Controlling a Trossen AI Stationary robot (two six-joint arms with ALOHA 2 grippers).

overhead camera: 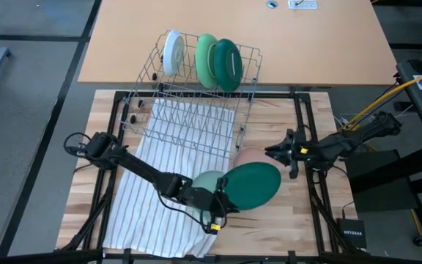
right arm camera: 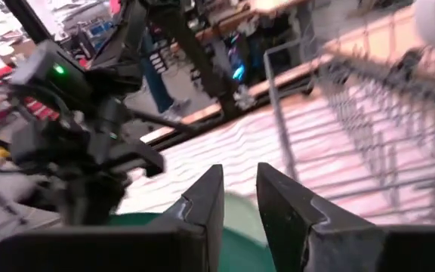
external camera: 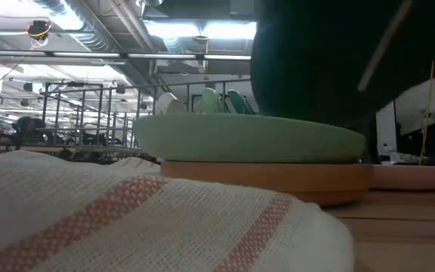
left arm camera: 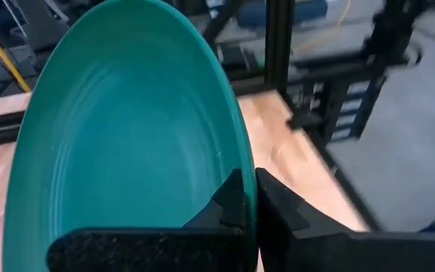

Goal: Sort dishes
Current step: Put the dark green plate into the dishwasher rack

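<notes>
Left gripper (overhead camera: 221, 203) clamped on dark green plate (overhead camera: 253, 186) rim, beside rack (overhead camera: 196, 110).

The dark green plate (overhead camera: 253, 185) hid most of the pink plate (overhead camera: 249, 155) at centre frame and part of the light green plate (overhead camera: 209, 181). In the low view its rim (external camera: 316, 60) ran off the top edge, blurred.

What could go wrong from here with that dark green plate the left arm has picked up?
The left gripper pinches only the rim of the dark green plate, so it may slip or swing. It hangs over the light green plate and pink plate, and could drop onto them. The right gripper is moving close by; carrying toward the wire rack risks a collision.
</notes>
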